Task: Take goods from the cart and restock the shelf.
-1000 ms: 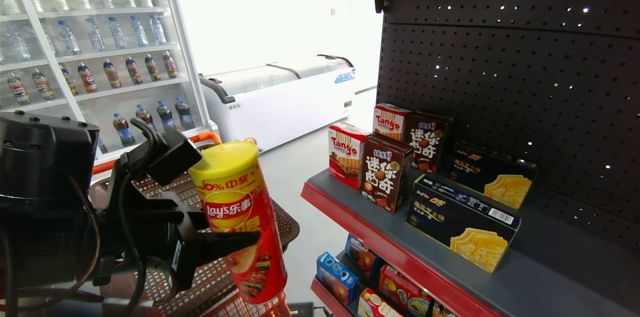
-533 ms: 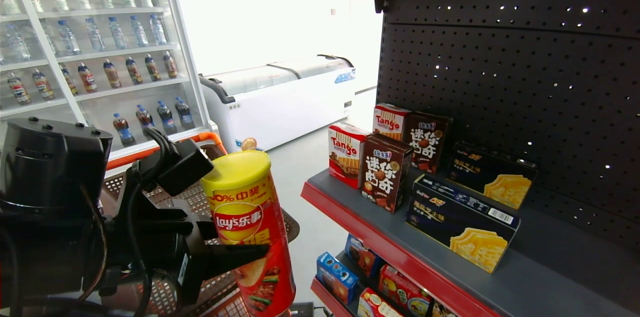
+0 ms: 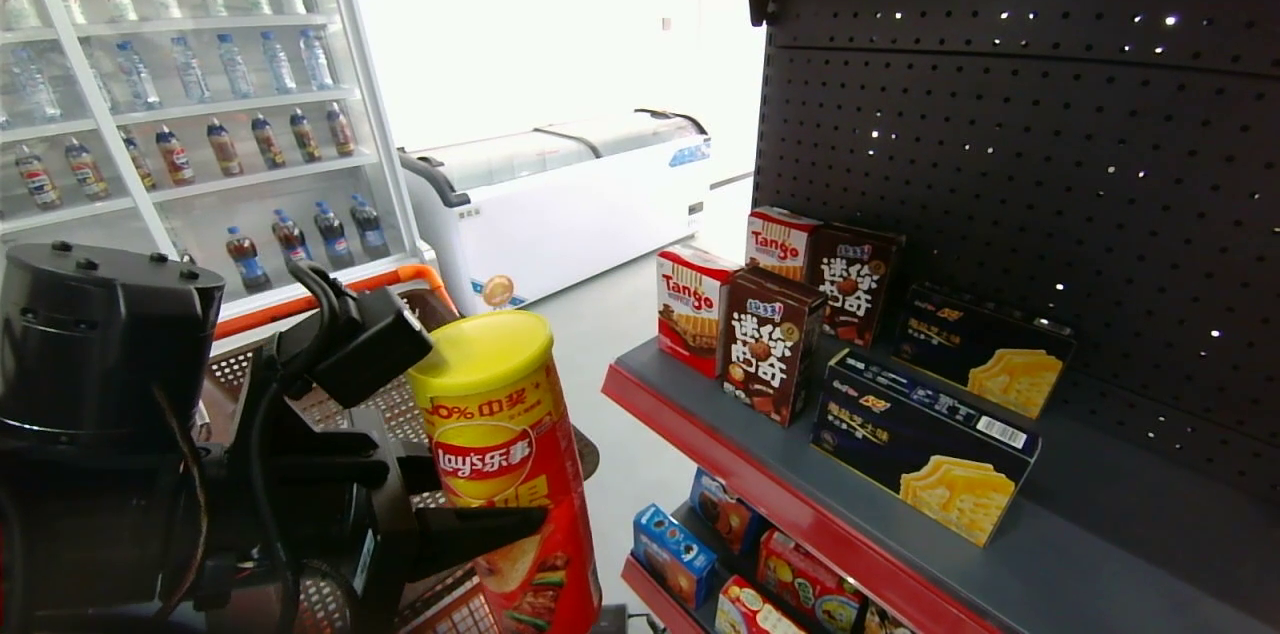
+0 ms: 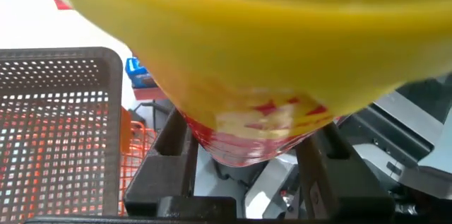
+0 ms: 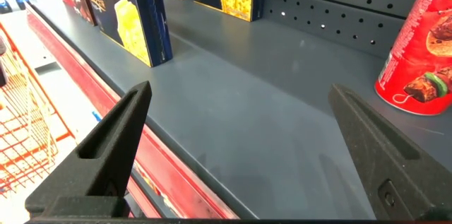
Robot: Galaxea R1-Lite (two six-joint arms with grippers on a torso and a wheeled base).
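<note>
A tall red chip can (image 3: 510, 474) with a yellow lid is held upright, slightly tilted, by my left gripper (image 3: 470, 504), which is shut on its middle. It hangs above the cart (image 3: 330, 414), left of the shelf's red front edge (image 3: 760, 494). From the left wrist the can (image 4: 261, 75) looms close between the two dark fingers (image 4: 166, 160). My right gripper (image 5: 247, 153) is open over the grey shelf board (image 5: 282, 118) with nothing between its fingers. A second red chip can (image 5: 420, 54) stands on that board near the pegboard back.
Snack boxes (image 3: 770, 314) and dark blue cracker boxes (image 3: 930, 444) fill the shelf's left part; bare board lies to their right. Lower shelves hold more goods (image 3: 720, 544). A drinks fridge (image 3: 180, 104) and a chest freezer (image 3: 560, 194) stand behind the cart.
My left gripper has carried the chip can down and to the right, closer to the shelf's edge. The shelf goods have not moved.
</note>
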